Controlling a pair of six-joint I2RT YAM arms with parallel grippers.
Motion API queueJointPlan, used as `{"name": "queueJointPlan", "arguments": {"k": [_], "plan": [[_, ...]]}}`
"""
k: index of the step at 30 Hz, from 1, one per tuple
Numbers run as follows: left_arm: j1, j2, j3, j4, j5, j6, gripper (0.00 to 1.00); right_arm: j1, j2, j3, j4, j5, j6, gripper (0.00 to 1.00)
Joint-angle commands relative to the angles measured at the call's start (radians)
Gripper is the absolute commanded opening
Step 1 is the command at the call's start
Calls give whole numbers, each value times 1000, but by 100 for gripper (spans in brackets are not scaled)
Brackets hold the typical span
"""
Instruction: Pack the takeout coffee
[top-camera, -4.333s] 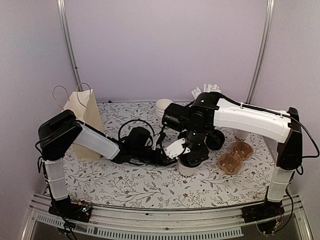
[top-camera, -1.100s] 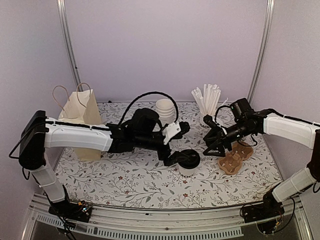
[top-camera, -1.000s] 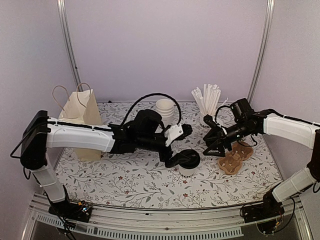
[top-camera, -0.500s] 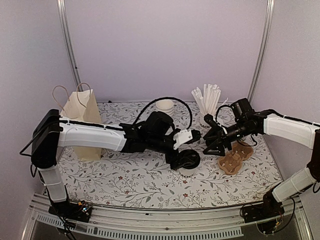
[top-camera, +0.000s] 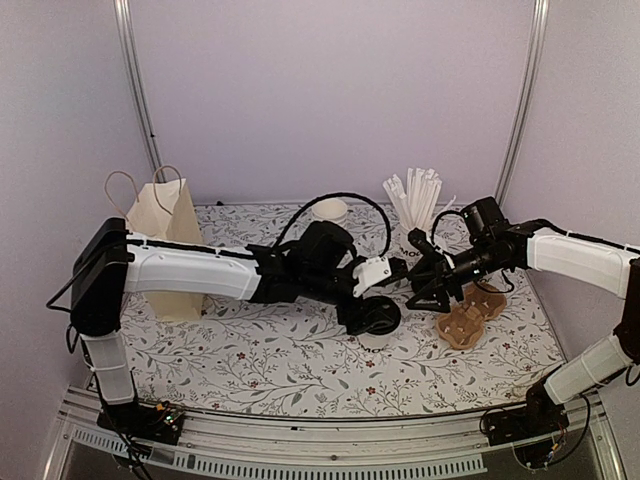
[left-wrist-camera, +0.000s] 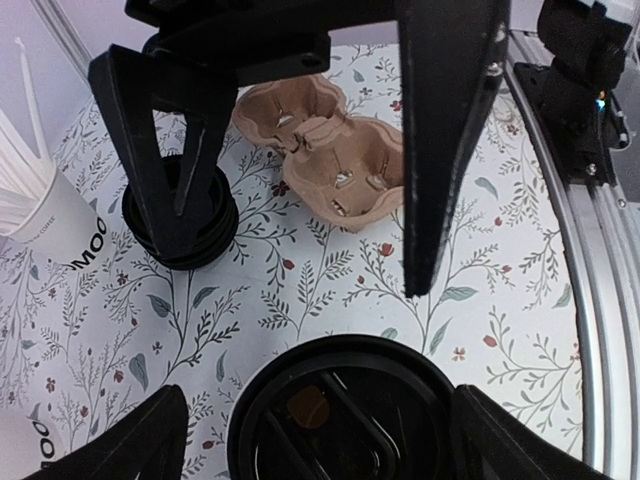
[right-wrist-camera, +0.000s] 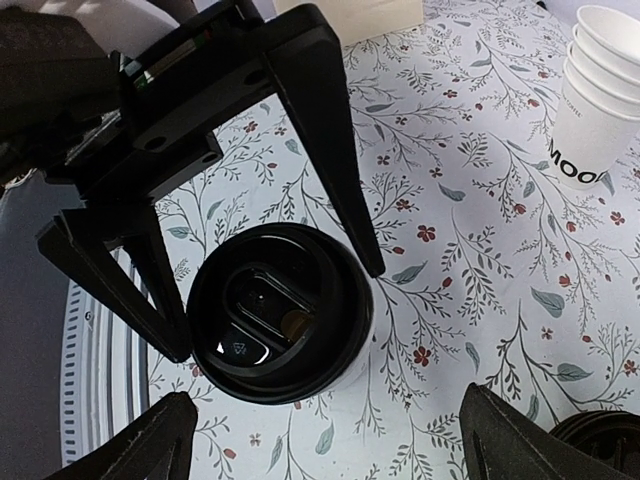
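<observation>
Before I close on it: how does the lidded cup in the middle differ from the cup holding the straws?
Top: the lidded cup is capped by a black lid. The straw cup is open and stuffed with white straws.
Place: the lidded cup stands mid-table between the open jaws of the left gripper. The straw cup stands farther back on the right, with no jaws around it.
Shared: both are white paper cups, upright.

Lab robot cell, plain lilac walls (top-camera: 330, 100), aluminium frame posts (top-camera: 138, 90), left arm (top-camera: 190, 272) and right arm (top-camera: 580, 250) bolted at floral-cloth table (top-camera: 300, 370) edge
</observation>
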Motion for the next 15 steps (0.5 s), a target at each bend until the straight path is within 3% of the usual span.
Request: {"name": "queueJointPlan", "arguments": {"k": [1,7,15], "plan": [[0,38,25,-34,-17,-17,91,-6,6,-9,-6,-28,2,94],[14,50,46,-47,4,-58,88,-6,15,-7,-14,-32,-2,94],[17,46,49,-68,8,-90,96,-6,26,-1,-19,-35,-8,94]]}}
